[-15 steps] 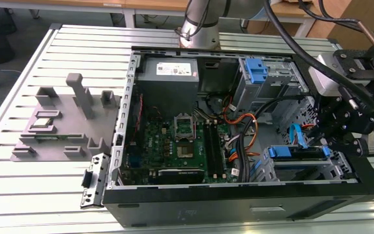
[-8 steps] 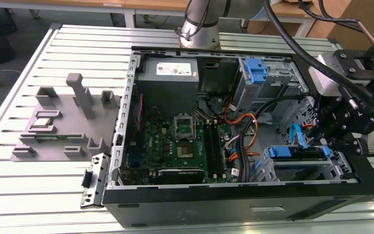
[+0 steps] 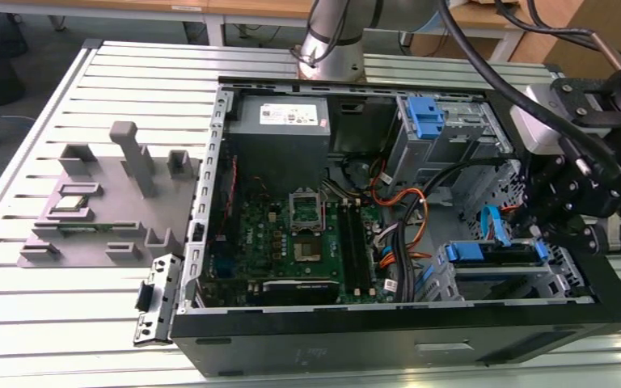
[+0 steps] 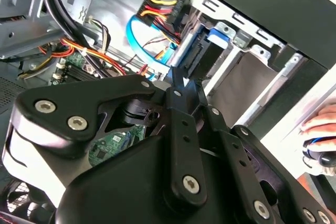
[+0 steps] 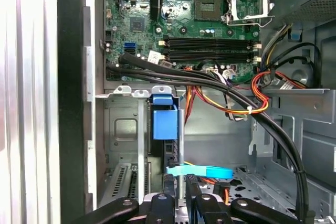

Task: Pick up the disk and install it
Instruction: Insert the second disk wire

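The disk (image 3: 491, 253) lies in the drive bay at the front right corner of the open computer case (image 3: 397, 339), with its blue carrier ends showing at both sides. Its blue carrier tab also appears in the first wrist view (image 5: 164, 119) and the second wrist view (image 4: 217, 37). My gripper (image 3: 551, 234) hangs just above the disk's right end, inside the case wall. In both wrist views the black fingers (image 4: 177, 77) (image 5: 180, 186) stand a little apart at the tips, and nothing is gripped between them.
A blue ribbon cable (image 5: 199, 171) and black, orange and yellow wire bundles (image 5: 231, 95) run close to the bay. A lone blue bracket (image 3: 424, 118) sits in the upper bay beside the grey power supply (image 3: 280, 117). A grey fixture (image 3: 106, 202) stands left of the case. A hand (image 4: 320, 127) rests outside it.
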Controlling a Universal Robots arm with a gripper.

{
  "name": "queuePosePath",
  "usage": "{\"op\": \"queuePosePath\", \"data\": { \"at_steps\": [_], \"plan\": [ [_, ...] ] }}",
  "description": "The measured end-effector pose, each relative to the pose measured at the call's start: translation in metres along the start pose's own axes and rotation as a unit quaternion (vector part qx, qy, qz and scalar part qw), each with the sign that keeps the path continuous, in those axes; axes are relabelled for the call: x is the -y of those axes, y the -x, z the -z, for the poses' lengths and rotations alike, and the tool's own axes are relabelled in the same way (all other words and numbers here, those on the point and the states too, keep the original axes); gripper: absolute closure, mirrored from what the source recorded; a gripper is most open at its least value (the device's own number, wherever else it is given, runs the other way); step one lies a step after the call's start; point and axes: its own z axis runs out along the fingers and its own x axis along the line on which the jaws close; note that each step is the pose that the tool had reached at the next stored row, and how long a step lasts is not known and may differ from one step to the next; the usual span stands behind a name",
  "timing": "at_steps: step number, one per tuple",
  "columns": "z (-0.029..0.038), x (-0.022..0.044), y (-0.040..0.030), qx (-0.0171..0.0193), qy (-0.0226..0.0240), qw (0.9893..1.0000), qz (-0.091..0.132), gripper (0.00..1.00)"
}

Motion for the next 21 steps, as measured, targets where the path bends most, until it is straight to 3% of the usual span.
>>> {"op": "queuePosePath", "data": {
  "at_steps": [9, 14, 21],
  "plan": [
    [-0.003, 0.0073, 0.0169, 0.0001, 0.0, 1.0, 0.0, 0.76],
    [-0.0051, 0.0194, 0.0219, 0.0, 0.0001, 1.0, 0.0, 0.76],
    [-0.0071, 0.0278, 0.0264, 0.0001, 0.0002, 1.0, 0.0, 0.76]
  ]
}}
